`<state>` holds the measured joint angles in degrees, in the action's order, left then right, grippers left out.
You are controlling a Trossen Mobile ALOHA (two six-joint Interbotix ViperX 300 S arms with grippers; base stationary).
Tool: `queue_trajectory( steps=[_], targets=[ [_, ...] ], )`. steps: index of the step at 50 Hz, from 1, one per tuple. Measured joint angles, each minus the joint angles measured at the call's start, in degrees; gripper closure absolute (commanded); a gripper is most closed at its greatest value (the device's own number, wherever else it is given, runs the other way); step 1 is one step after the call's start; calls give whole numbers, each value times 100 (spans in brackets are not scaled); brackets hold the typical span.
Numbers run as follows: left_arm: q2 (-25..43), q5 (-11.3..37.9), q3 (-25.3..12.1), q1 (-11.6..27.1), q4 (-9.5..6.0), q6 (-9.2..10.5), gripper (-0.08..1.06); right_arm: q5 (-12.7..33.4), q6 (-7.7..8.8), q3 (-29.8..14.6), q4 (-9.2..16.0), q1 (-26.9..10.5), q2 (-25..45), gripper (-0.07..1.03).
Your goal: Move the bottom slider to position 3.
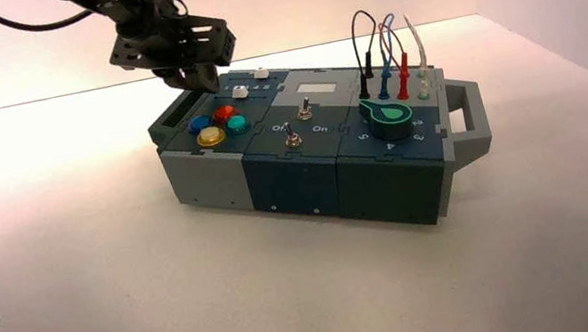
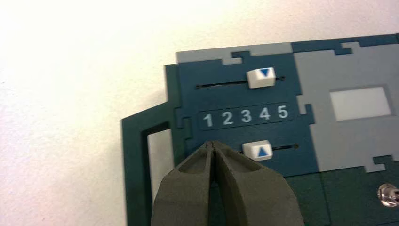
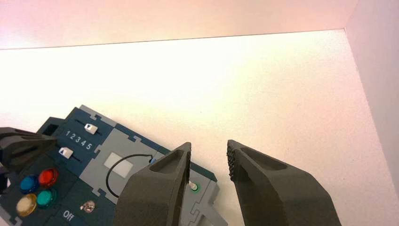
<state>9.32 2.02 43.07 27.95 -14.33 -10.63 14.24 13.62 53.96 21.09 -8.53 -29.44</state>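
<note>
1. Left gripper (image 2: 212,144): jaws pressed together, just left of the white bottom slider (image 2: 257,150).
2. That slider, far-left on the box (image 1: 305,146), points seemingly between 3 and 4.
3. Right gripper (image 3: 209,147): wide, far right.

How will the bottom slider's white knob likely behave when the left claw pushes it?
The bottom slider's knob will probably travel only along its narrow slot, not roll or tip. Its blocky shape looks stiff, offering a flat side to push. The smooth-looking faces might let the left claw slip.
</note>
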Motion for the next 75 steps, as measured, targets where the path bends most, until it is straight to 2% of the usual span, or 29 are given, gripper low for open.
queue_trajectory(
  steps=[20, 32, 47, 63, 75],
  targets=[
    [-448, -264, 185, -9, 9, -9, 101, -9, 0, 0, 0, 0, 0, 54],
    [-1230, -703, 650, -9, 26, -53, 101, 0, -9, 0, -9, 0, 9, 54],
    [-1828, -1266, 1134, -26, 26, -167, 101, 0, 0, 0, 0, 0, 35, 54],
    [-2118, -1573, 1433, -510, 26, -176, 101, -9, 0, -9, 0, 0, 35, 54],
    [-2294, -1696, 1617, -721, 35, -176, 101, -141, 0, 0, -9, 0, 53, 54]
  ],
)
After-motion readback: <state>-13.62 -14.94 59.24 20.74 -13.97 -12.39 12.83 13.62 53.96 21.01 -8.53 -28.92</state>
